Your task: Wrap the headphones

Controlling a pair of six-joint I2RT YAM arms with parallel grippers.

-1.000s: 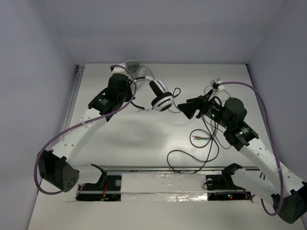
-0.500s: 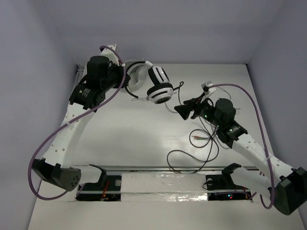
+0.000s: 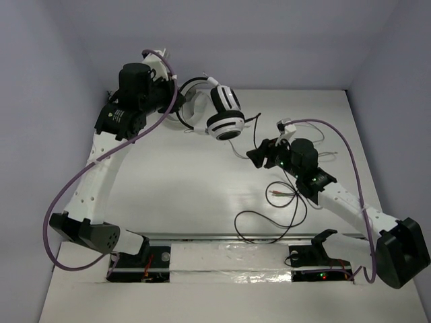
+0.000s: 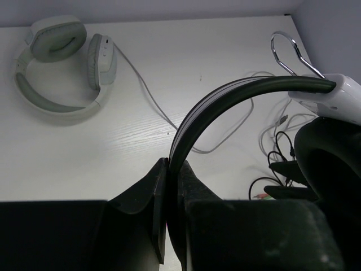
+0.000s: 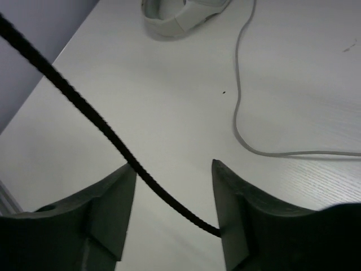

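The left arm (image 3: 101,168) rises along the left edge of the worktop (image 3: 182,188), close to the side wall (image 3: 40,101). At its top the left pincer (image 3: 179,110) is pressed together on the black headband (image 4: 225,96) of the headphones (image 3: 224,118). They hang over the back left of the worktop, apparently lifted off it, with one white earcup (image 3: 225,126) turned toward the centre.

Beyond them, the left wrist view shows the pale grey headset (image 4: 62,68) lying flat near the back of the worktop. Its light grey cable (image 4: 144,86) trails off to the right. From overhead that headset is mostly hidden behind the held pair.

Between the two arms a broad bare stretch of worktop runs down to the near edge.

Right of centre, the right pincer (image 3: 254,153) sits just below and beside the earcup with its jaws spread. The black cable (image 5: 101,127) runs slantwise through the gap and meets the inner face of one finger (image 5: 231,197) low down; whether it presses there I cannot tell. Loose loops of that cable lie on the worktop under the right arm (image 3: 337,198), with the red and green plugs (image 3: 277,193) among them. The light grey cable also curves across the worktop ahead of these fingers. The right wall (image 3: 397,101) stands well apart from the pincer and nearer the arm's base.
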